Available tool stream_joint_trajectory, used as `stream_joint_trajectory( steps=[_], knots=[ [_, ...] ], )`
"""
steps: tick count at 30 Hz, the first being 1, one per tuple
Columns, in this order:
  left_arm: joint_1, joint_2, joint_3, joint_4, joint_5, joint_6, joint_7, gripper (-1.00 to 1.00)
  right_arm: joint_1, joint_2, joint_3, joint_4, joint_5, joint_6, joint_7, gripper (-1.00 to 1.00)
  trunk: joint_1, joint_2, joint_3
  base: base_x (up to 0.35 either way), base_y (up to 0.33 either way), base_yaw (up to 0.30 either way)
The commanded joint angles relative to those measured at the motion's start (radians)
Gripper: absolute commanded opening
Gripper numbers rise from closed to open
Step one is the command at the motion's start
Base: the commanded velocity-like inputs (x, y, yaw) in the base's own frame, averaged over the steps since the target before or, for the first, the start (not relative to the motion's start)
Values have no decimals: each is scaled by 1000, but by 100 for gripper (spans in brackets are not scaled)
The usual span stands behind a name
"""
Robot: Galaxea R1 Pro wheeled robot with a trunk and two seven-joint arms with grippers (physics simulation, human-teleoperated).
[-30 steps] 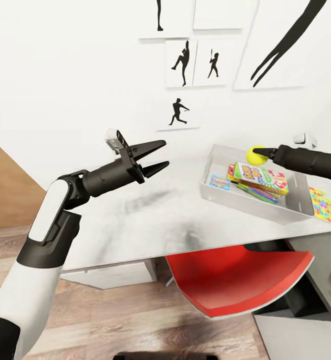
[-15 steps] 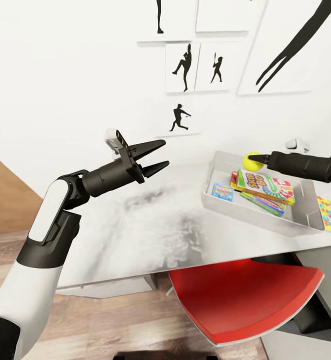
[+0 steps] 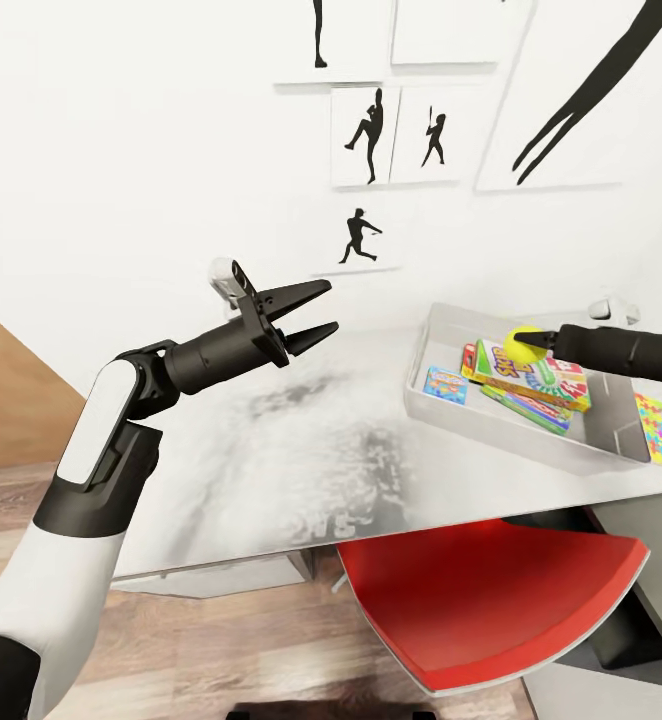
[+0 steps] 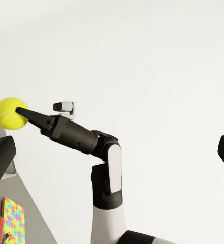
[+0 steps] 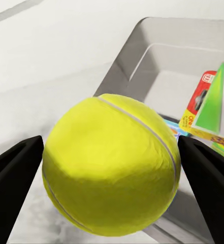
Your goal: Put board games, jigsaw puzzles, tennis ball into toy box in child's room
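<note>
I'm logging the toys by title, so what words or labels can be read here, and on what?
"SKIP" on the yellow, green and red board game in the toy box; the rest of its print is too blurred.
Small blue box: unreadable.
Tennis ball held in the right gripper: no text.

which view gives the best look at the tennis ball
The right wrist view: the tennis ball looms large between the right hand's fingers, seam visible, above the toy box. The head view shows it small over the box; the left wrist view shows it small at the hand's tip.
</note>
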Motion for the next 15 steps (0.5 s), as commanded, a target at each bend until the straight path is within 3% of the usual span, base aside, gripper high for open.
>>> stream_joint_trajectory(
  steps=[1,15],
  knots=[
    [-1,1,-1,0,0,1,-1,100,6,-8,2,-1,-14,2,-10,-100,1,-2,-2,3,0,0],
    [0,1,-1,0,0,1,-1,100,65,-38,1,-7,-30,2,-9,-100,1,-2,-2,1,0,0]
  ],
)
